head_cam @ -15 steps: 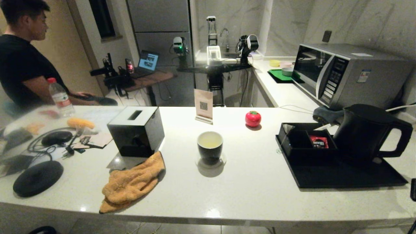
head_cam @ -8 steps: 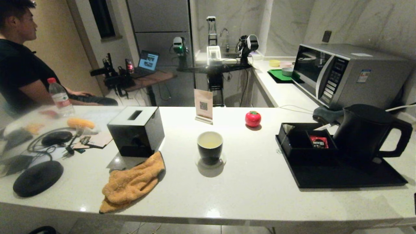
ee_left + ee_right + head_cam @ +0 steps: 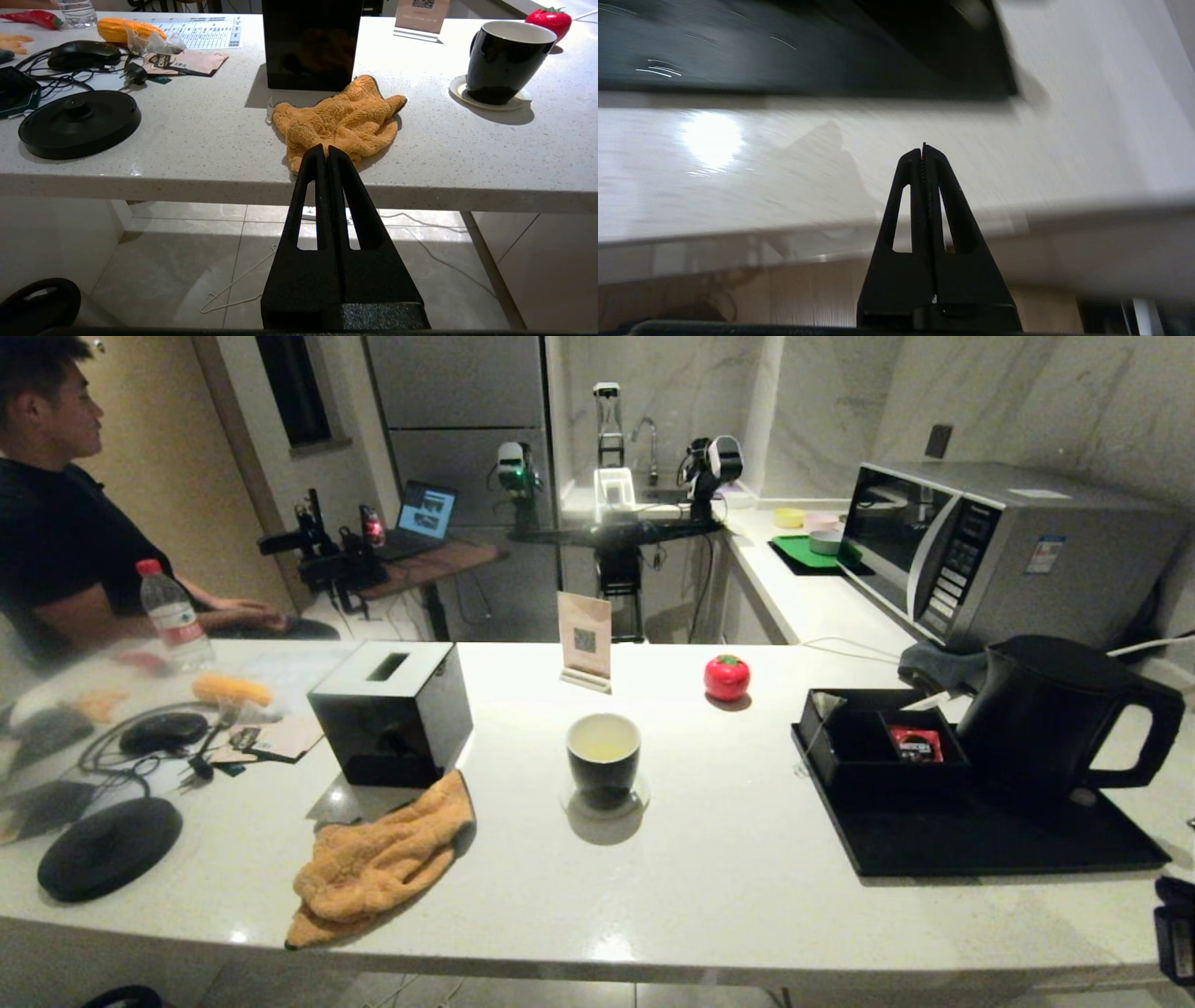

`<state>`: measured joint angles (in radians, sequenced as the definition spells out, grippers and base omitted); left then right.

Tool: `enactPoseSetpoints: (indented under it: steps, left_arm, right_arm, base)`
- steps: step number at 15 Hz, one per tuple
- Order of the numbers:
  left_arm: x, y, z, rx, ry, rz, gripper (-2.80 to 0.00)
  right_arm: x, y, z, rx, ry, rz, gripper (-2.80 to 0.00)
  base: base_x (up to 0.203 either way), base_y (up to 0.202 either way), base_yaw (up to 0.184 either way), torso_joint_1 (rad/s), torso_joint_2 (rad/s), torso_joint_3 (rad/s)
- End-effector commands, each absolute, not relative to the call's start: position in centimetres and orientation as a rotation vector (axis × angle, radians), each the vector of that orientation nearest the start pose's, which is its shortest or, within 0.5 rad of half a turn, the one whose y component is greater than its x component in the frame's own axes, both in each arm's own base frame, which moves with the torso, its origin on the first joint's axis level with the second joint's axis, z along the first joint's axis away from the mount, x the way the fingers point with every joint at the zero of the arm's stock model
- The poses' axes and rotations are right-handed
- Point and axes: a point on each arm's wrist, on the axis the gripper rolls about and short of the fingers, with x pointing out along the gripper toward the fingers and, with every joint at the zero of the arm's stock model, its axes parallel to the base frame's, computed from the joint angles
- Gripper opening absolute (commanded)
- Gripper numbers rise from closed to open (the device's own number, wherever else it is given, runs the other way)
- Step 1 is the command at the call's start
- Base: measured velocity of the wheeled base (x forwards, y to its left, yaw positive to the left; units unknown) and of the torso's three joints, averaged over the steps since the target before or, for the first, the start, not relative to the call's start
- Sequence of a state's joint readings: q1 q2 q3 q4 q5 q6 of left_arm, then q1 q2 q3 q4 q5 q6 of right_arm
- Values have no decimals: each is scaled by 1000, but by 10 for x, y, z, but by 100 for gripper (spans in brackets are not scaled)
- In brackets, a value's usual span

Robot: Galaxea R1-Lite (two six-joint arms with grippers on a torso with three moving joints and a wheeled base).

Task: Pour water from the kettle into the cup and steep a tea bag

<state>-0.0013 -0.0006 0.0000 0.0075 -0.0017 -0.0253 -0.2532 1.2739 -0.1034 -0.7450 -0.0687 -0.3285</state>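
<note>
Both grippers are held at the white bench's (image 3: 709,887) near edge, left gripper (image 3: 326,151) and right gripper (image 3: 923,149) each with jaws clenched on nothing. Mid-bench, the cup (image 3: 604,753) stands on a coaster; right, the kettle (image 3: 1055,719) on a black tray (image 3: 990,845). Beyond, a microwave (image 3: 999,546) against marble wall.

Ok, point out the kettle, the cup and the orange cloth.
kettle (image 3: 1036,709), head view, on its black body.
cup (image 3: 603,773), head view, on its black outer wall.
orange cloth (image 3: 341,119), left wrist view, on its crumpled middle.
</note>
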Motion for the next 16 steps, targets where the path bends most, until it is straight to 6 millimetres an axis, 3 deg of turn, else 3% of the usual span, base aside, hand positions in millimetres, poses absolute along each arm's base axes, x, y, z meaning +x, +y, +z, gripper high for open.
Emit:
enactPoseSetpoints:
  steps: [1,4,9,12,16]
  left_arm:
    - [-23,0,75,-26,8,-3,-280]
    - [-23,0,75,-26,7,-3,-280]
    - [-23,0,75,-26,8,-3,-280]
    - [-23,0,75,-26,8,-3,-280]
    - [-23,0,75,-25,8,-3,-280]
  right_arm:
    - [143,-17,118,-317,401,-114,-280]
    - [144,-1,119,-339,347,-8,-280]
    - [154,3,126,-340,301,14,-280]
    - [179,11,148,-336,229,38,-280]
    - [227,15,184,-331,168,34,-280]
  base:
    - [0,0,0,0,0,0]
    - [0,0,0,0,0,0]
    - [0,0,0,0,0,0]
    - [0,0,0,0,0,0]
    - [0,0,0,0,0,0]
